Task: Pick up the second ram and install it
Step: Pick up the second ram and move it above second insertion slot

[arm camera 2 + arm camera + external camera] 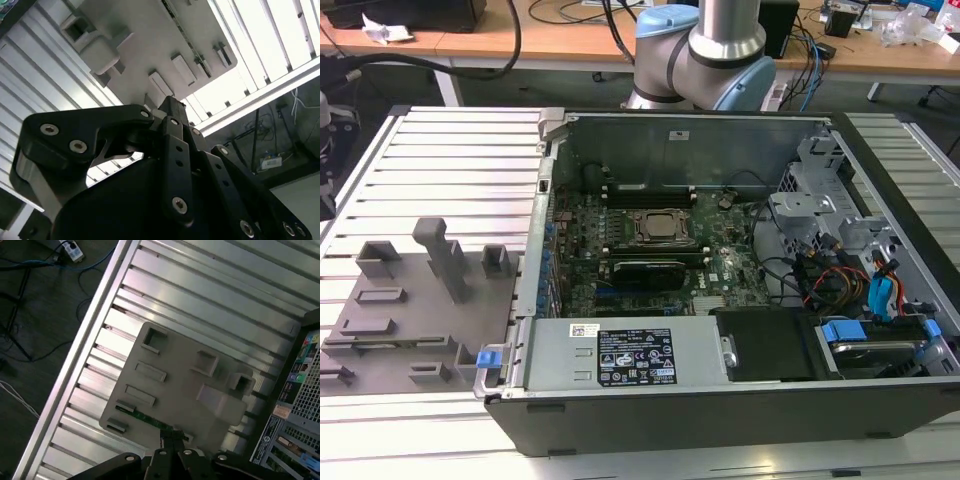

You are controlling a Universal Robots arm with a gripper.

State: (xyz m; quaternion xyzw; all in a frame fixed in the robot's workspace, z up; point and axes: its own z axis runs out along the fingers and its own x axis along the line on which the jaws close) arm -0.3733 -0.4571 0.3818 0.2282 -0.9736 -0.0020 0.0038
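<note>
Ribbed metal counter (460, 150) runs right across the shot, with wooden workbenches behind it.

Starting at the exterior view's left: a grey tray (420, 320) lies flat on the counter, covered in moulded pockets and posts. I read those as fixed seats, so every part waits in a known spot.

The first wrist view looks down on that tray, and there it is: the ram (147, 419), a thin green stick seated along one long edge of the tray, in a narrow groove as best I can tell. That pose looks deliberate, keeping the stick steady and open to a pinch from above.

The end effector (174, 439) lines up over one end of the ram in that view. The tray looks well below it, though, so I judge it hangs above and apart, not touching. In both wrist views its tips look pressed together with nothing between them. The ram is not yet lifted, then.

Moving right: the case (720, 405) lies on its side with the lid off and the board facing up, which gives clear access from overhead. The socket (660, 228) sits mid-board, with the black slots (650, 190) just beside it on either side. The arm (700, 50) stands behind the case.

Far right is the drive bay (870, 340) with its blue tabs and a tangle of cables (820, 275), apart from the slots.
</note>
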